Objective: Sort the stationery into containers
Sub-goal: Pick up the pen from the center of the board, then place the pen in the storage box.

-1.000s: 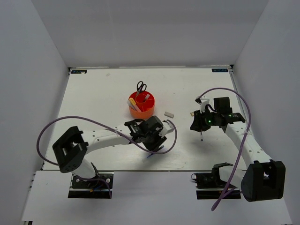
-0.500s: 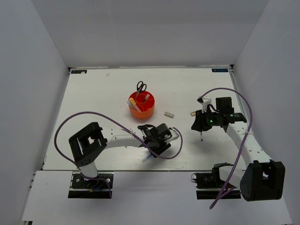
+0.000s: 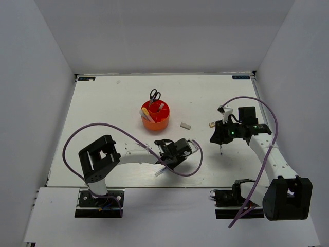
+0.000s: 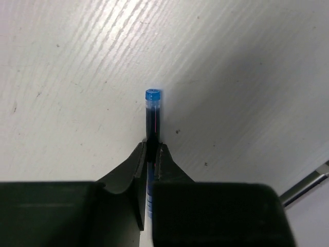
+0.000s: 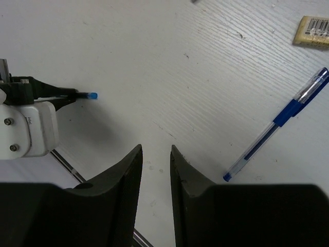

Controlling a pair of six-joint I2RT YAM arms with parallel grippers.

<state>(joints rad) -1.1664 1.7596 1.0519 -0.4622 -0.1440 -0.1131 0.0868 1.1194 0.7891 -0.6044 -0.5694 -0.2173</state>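
Observation:
My left gripper [image 4: 150,147] is shut on a thin pen with a blue end cap [image 4: 152,110], held low over the white table. In the top view it [image 3: 180,151] sits near the table's front middle. It also shows in the right wrist view [image 5: 31,123]. My right gripper [image 5: 155,154] is open by a narrow gap and empty, and hovers over bare table [image 3: 221,135]. A blue pen [image 5: 277,123] and a tan barcoded cube [image 5: 312,31] lie near it. The orange organiser [image 3: 163,122] holds black-handled scissors [image 3: 154,95] and highlighters [image 3: 146,114].
A small grey-white eraser [image 3: 185,125] lies between the organiser and the right arm. The tan cube [image 3: 211,124] lies just left of the right gripper. The table's thin metal edge rail runs beside the left gripper. White walls enclose the table.
The left gripper has moved down toward the table. The right arm has hardly moved.

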